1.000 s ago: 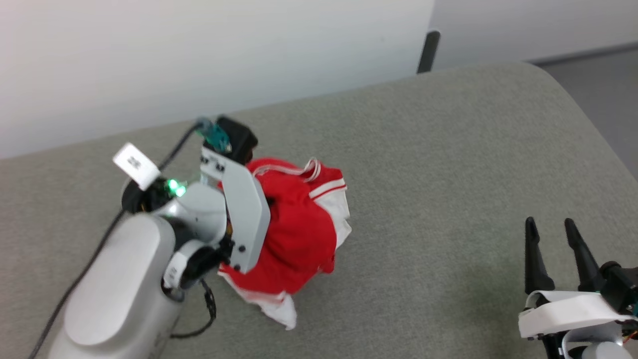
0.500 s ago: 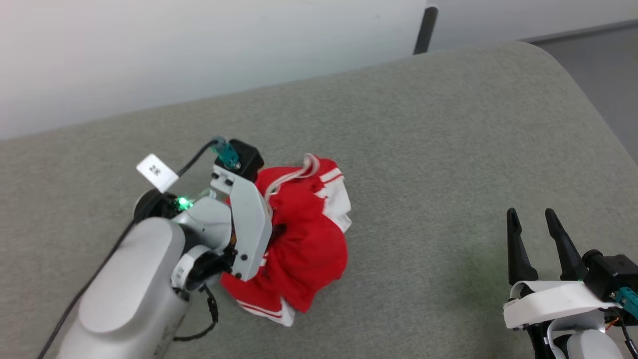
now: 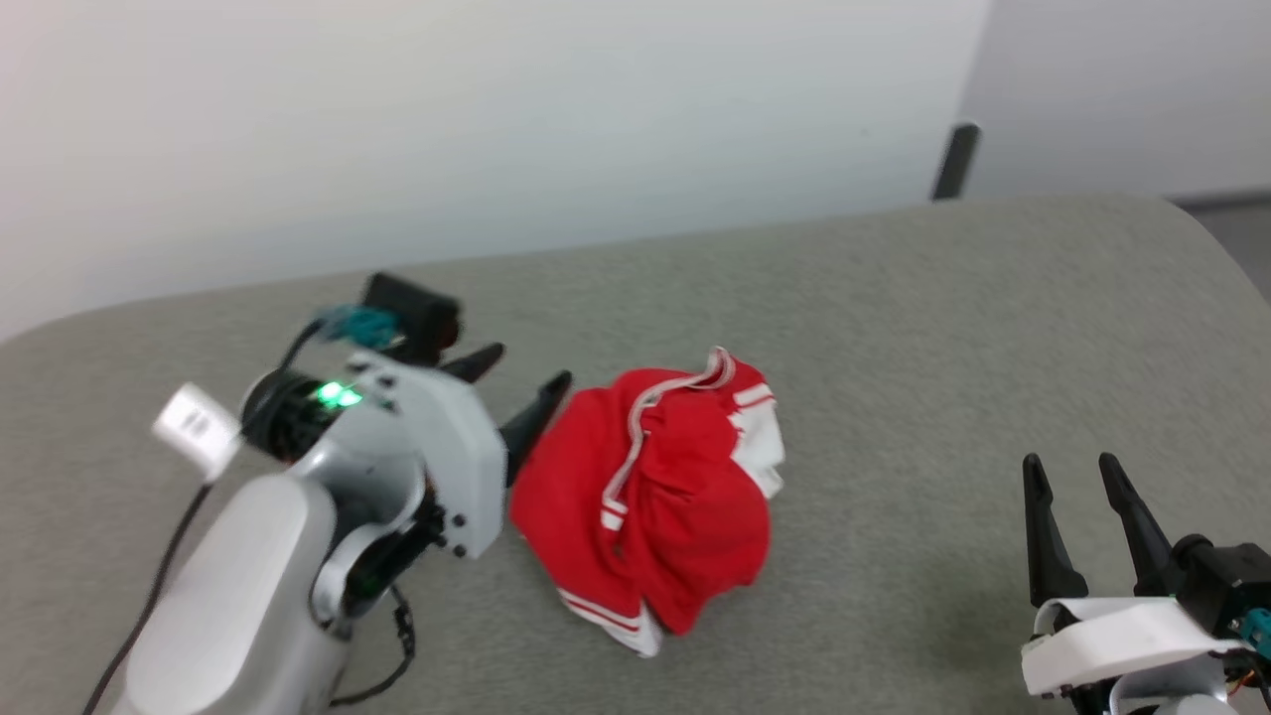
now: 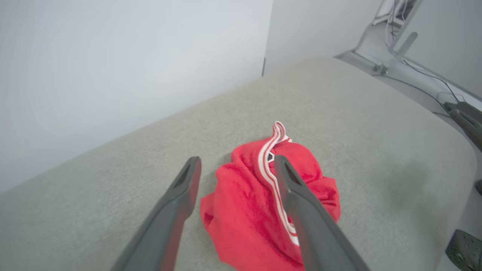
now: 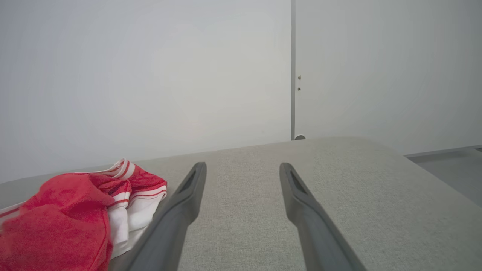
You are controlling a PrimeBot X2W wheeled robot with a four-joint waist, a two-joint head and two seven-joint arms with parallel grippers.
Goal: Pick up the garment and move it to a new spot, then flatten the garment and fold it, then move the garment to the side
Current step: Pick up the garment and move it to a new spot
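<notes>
The garment (image 3: 655,487) lies in a crumpled heap on the grey, fabric-covered counter (image 3: 894,318), a little left of the middle, with red cloth on top, a loop of striped trim sticking up at the far side and a white sleeve showing at the right. No lettering is visible, so I cannot tell which face is up.

The left gripper (image 3: 527,365) sits just beside the heap's left edge with its 2 fingers spread wide and nothing between them. Whether the nearer tip brushes the cloth is unclear. The right gripper (image 3: 1070,462) rests well apart at the lower right, its fingers also spread and empty.

In my judgement the shirt has been set down at its new spot and flattening comes next, which is where trouble could start. The heap is several layers deep, so a pinch into the mound may catch 2 or more layers and lift a bundle instead of 1 edge. A sleeve tucked underneath could stay folded in. The fabric surface looks grippy, so dragging the cloth may bunch it further. Picking corners that do not match would twist the shirt.
</notes>
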